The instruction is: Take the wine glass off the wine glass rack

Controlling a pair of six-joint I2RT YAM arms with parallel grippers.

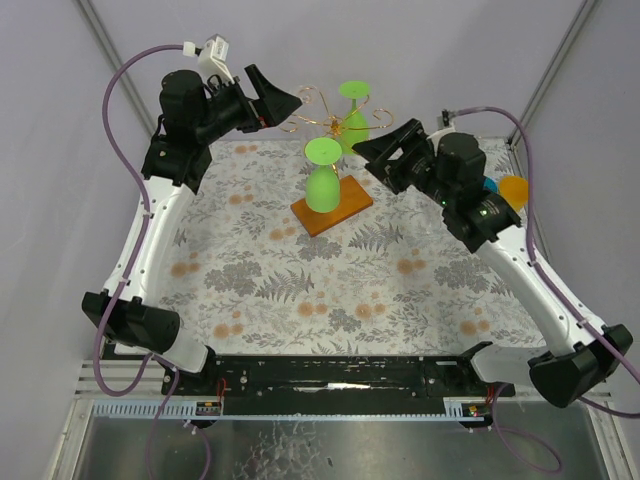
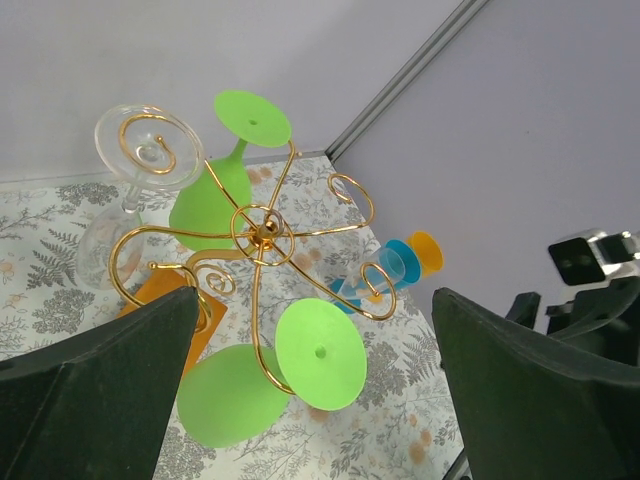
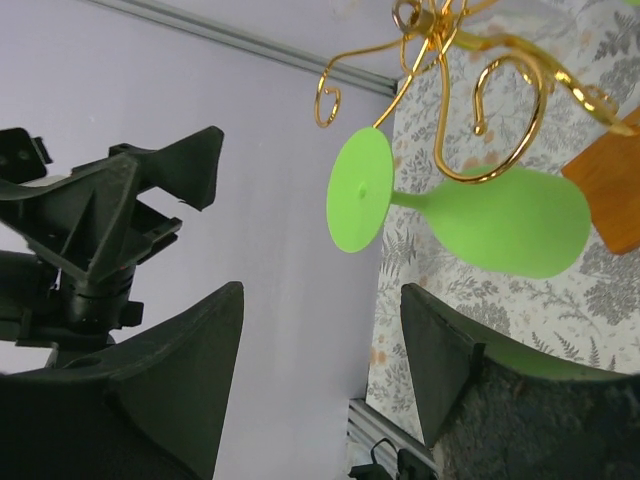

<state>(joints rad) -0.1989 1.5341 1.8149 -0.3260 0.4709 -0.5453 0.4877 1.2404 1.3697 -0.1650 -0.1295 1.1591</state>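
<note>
Since neither gripper holds anything yet, both are spread wide and flank the wine glass rack (image 1: 335, 122). The left gripper (image 1: 283, 100) sits high at back-left, looking down on the hub. The right gripper (image 3: 320, 300) is side-on, jaws apart, lined up on the near green wine glass (image 3: 505, 222), which I take as the target.

That glass hangs bowl-down with its stem in a scroll and its foot resting on the wire. My guess is it has to slide out along the arm, not lift straight.

The rack is thin gold wire with curled arms off a central stem, on a flat orange base (image 1: 332, 205) on the floral table (image 1: 260, 280).

The green glasses look opaque and matte, likely plastic. The second green wine glass (image 2: 228, 170) hangs on the far side. The clear wine glass (image 2: 125, 200) is on another arm; it is transparent and harder to track. All three are on the rack.
</note>
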